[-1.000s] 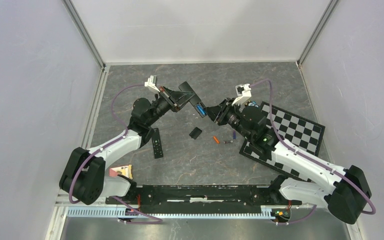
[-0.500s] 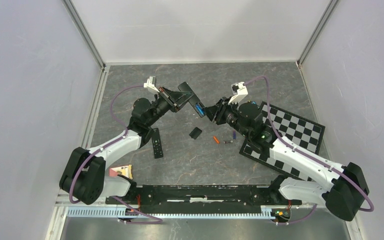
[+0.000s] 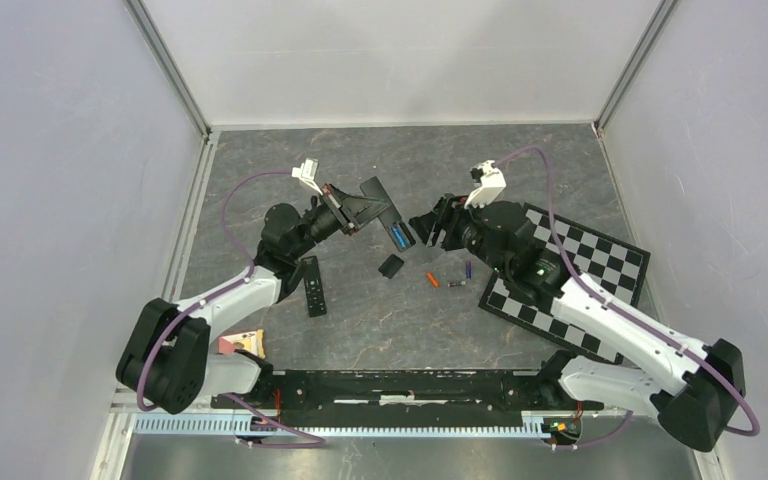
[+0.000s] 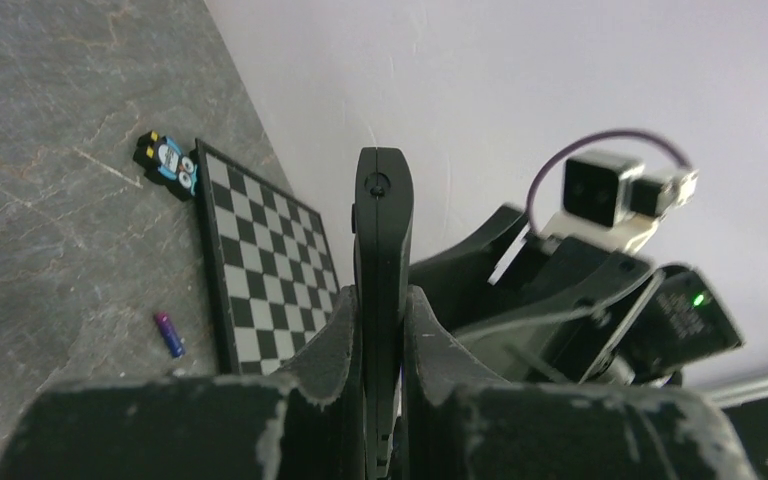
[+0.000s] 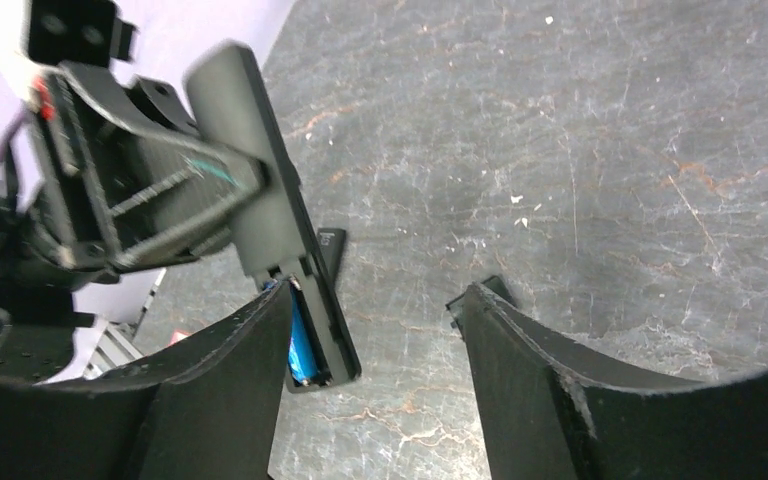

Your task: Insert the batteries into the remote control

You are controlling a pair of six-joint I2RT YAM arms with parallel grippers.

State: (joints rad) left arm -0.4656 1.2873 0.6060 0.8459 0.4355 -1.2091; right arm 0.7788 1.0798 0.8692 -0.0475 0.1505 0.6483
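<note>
While left fingers (image 4: 332, 352) pinch one of two remotes (image 3: 384, 207), right fingers (image 5: 228, 368) stand spread beside it.
One blue battery (image 5: 301, 352) sits in its bay; three lie on the counter (image 3: 520, 170): orange (image 3: 431, 279), dark (image 3: 454, 283), purple (image 3: 467, 268).

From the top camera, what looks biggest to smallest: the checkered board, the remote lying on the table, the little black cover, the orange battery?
1. checkered board
2. remote lying flat
3. little black cover
4. orange battery
All four lie flat, so nearness to the camera hardly matters here.
</note>
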